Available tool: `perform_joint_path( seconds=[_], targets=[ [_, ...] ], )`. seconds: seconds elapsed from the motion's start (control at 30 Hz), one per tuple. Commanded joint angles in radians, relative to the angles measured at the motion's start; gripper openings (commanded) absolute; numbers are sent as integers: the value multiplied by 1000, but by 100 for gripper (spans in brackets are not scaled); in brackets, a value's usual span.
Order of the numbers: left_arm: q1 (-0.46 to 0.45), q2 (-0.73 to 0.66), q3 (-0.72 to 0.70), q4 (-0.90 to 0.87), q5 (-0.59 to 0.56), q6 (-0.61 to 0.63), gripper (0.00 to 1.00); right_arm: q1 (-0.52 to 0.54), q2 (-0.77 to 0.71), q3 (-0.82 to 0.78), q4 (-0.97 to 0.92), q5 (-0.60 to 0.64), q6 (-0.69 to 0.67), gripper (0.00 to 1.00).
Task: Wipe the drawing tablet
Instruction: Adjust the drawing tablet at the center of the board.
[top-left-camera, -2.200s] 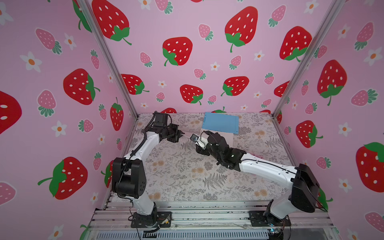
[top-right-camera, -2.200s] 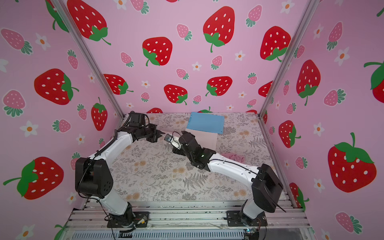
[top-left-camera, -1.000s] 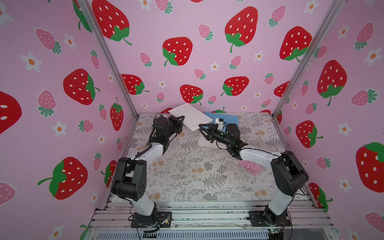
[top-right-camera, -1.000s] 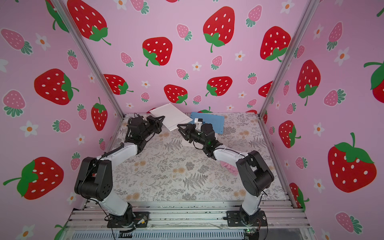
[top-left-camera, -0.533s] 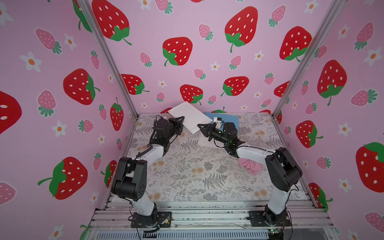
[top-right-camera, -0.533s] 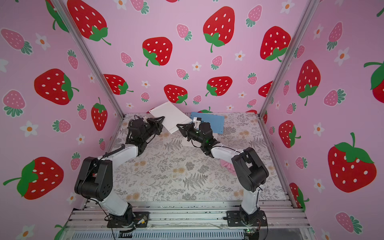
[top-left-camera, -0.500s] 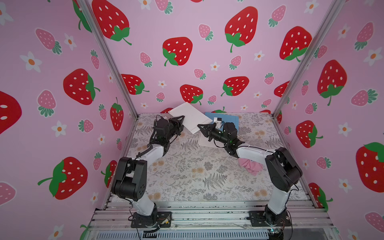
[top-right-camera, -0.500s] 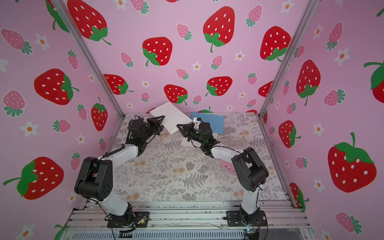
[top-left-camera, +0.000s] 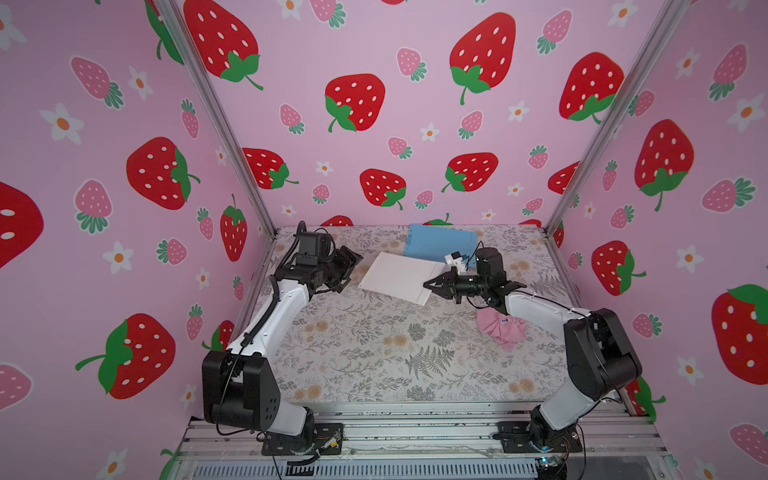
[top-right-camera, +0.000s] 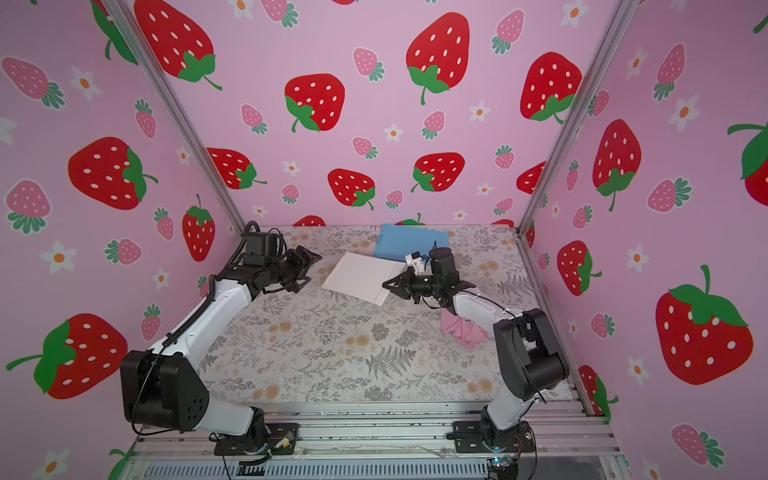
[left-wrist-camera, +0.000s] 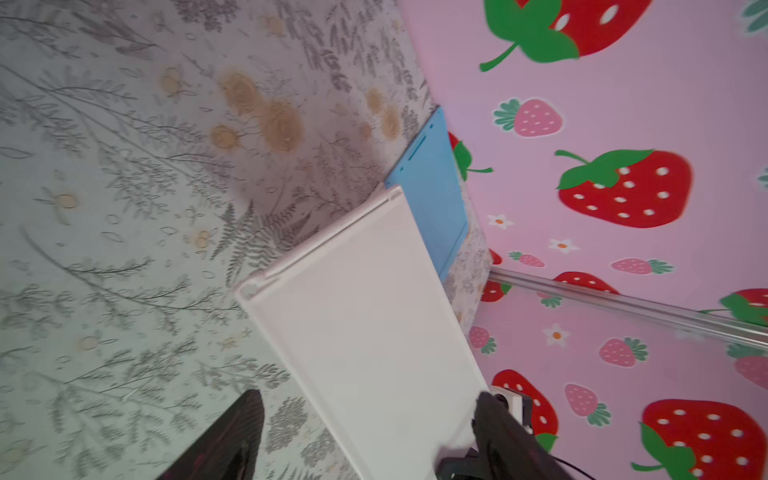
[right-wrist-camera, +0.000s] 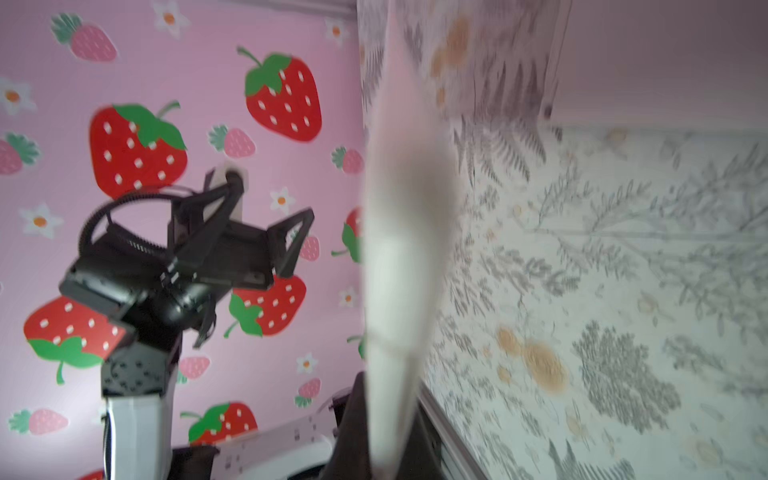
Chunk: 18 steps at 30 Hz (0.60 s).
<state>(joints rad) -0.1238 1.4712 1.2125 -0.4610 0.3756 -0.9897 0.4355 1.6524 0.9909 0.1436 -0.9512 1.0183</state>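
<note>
The drawing tablet (top-left-camera: 399, 276) (top-right-camera: 359, 276) is a thin white rectangle at the middle back of the table, its plain white face showing. My right gripper (top-left-camera: 430, 284) (top-right-camera: 388, 286) is shut on its right edge. In the right wrist view the tablet (right-wrist-camera: 399, 270) is seen edge-on between the dark fingers (right-wrist-camera: 353, 419). My left gripper (top-left-camera: 347, 270) (top-right-camera: 306, 270) stands open just left of the tablet, apart from it. In the left wrist view the tablet (left-wrist-camera: 374, 332) lies ahead of the spread left gripper (left-wrist-camera: 370, 399). A crumpled pink cloth (top-left-camera: 500, 328) (top-right-camera: 463, 330) lies under the right forearm.
A flat blue board (top-left-camera: 442, 245) (top-right-camera: 409, 245) (left-wrist-camera: 436, 199) lies against the back wall, just behind the tablet. The floral table top (top-left-camera: 374, 353) is walled on three sides by strawberry-print panels. Metal rails run along the front.
The left gripper has opened and let go of the tablet. The right gripper has shut on the tablet's edge, and the tablet has come down and to the right.
</note>
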Motion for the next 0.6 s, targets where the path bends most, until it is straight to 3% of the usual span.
perform_joint_path(
  seconds=[0.0, 0.2, 0.43, 0.57],
  targets=[
    [1, 10, -52, -188, 28, 207, 78, 12, -19, -42, -271, -215, -308, 0],
    [1, -37, -165, -171, 31, 290, 78, 15, 89, -11, -344, -292, -428, 0],
    [1, -83, -291, -154, 18, 303, 78, 17, 289, 186, -766, -275, -801, 0],
    [1, -95, -347, -116, 29, 280, 79, 15, 348, 221, -797, -240, -822, 0]
  ],
)
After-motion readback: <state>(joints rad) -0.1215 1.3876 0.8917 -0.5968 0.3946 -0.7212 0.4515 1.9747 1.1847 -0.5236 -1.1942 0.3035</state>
